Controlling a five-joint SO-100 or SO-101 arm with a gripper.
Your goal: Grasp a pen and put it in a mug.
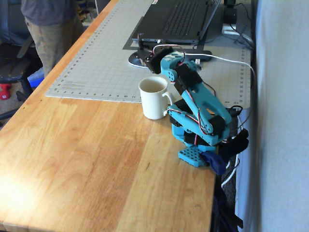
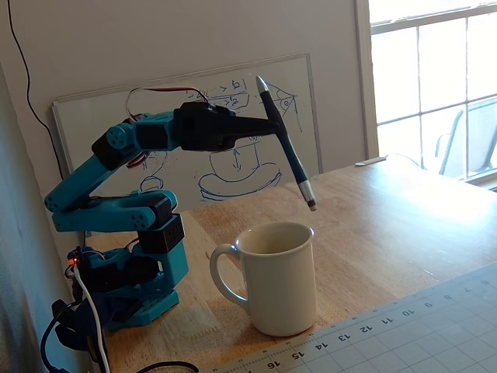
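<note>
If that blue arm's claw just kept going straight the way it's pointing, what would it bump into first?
Nothing nearby, it seems. The gripper, shut on the pen, points level and passes above the mug; beyond lies open air over the table. Depth is hard to judge.

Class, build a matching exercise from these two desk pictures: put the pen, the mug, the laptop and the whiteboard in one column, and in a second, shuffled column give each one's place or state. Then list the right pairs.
Things:
1. pen
2. mug
3. laptop
4. whiteboard

Places or states:
A. leaning against the wall behind the arm
B. standing upright on the wooden table, nothing showing above its rim
C. held tilted in the air by the gripper, above the cup
D. lying on the grey cutting mat

Pairs: 1-C, 2-B, 3-D, 4-A
</note>
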